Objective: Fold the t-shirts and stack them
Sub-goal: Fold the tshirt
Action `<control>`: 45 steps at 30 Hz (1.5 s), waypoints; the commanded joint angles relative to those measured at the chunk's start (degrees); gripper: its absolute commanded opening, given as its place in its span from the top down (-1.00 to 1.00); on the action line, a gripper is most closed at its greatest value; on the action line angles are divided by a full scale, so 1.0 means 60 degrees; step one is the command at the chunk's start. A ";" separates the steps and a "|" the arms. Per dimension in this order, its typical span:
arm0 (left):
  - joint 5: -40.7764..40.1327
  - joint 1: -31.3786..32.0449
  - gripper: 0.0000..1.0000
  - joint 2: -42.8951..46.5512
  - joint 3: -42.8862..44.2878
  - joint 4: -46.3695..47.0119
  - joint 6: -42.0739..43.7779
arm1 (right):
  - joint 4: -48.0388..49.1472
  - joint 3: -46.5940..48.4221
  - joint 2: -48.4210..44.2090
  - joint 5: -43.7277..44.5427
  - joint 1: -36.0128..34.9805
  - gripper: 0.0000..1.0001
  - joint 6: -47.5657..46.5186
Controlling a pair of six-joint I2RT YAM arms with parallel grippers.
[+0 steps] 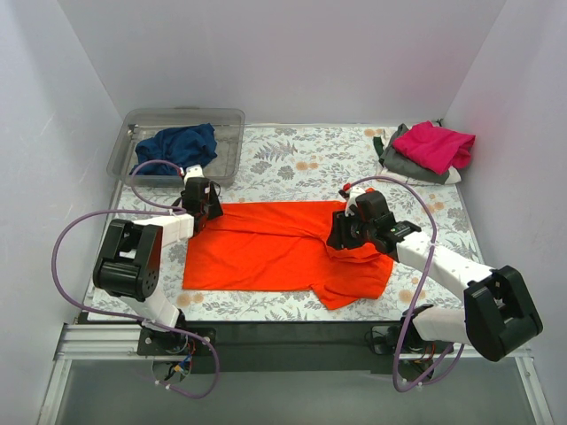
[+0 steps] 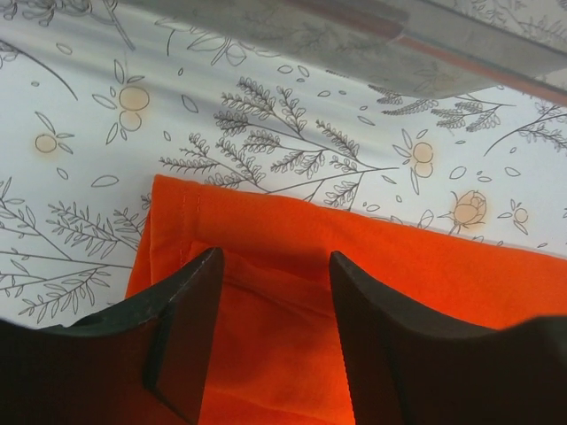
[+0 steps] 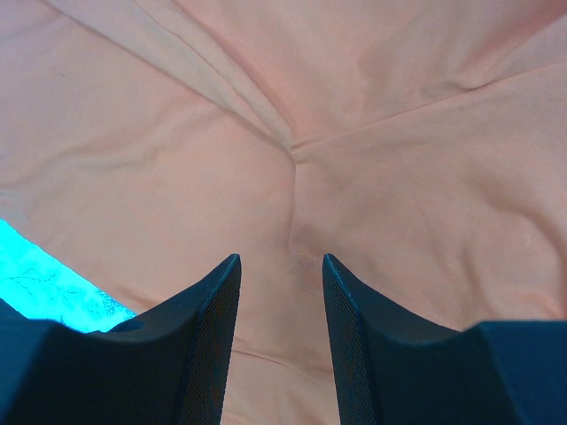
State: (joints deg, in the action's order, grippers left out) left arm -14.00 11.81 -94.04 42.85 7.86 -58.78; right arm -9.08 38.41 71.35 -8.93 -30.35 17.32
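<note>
Top external view: orange-red t-shirt [image 1: 275,248] spread flat, just beside clear tub [image 1: 229,142]. Left gripper [image 1: 202,199] part-open over the corner nearest the tub; right gripper [image 1: 341,232] part-open, far end. Advice: pinch edges fully, lift together, keep the fold straight.

A lab test booth: plain white walls [image 1: 283,53], aluminium rail [image 1: 97,341], floral-clothed table [image 1: 301,159].

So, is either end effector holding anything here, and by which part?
Nothing is held. The left end effector and the right end effector are both open over the orange t-shirt.
</note>
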 commanded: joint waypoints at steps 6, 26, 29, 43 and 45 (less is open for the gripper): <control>-0.0421 0.0053 0.53 0.0219 0.0226 -0.0372 -0.0046 | 0.0400 -0.0016 0.0193 -0.0211 0.0019 0.25 -0.0177; -0.0685 0.0331 1.00 0.2533 -0.0959 -0.0738 -0.0339 | 0.0444 0.0439 0.0691 -0.0372 0.0019 0.25 -0.0411; -0.0670 0.0419 1.00 0.2870 -0.1267 -0.0943 -0.0485 | 0.0473 0.0424 0.0662 -0.0402 0.0019 0.25 -0.0440; -0.0670 0.0726 1.00 0.5124 -0.2454 -0.2012 -0.1525 | 0.0562 0.0687 0.0851 -0.0299 0.0019 0.25 -0.0558; -0.0655 0.0741 1.00 0.5243 -0.2483 -0.2144 -0.1701 | 0.0576 0.0833 0.0925 -0.0183 0.0019 0.25 -0.0587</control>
State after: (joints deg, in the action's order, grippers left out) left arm -17.02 15.99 -64.84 28.45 -3.05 -66.74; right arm -8.34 40.12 76.34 -10.61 -30.35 14.74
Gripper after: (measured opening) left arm 0.012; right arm 0.377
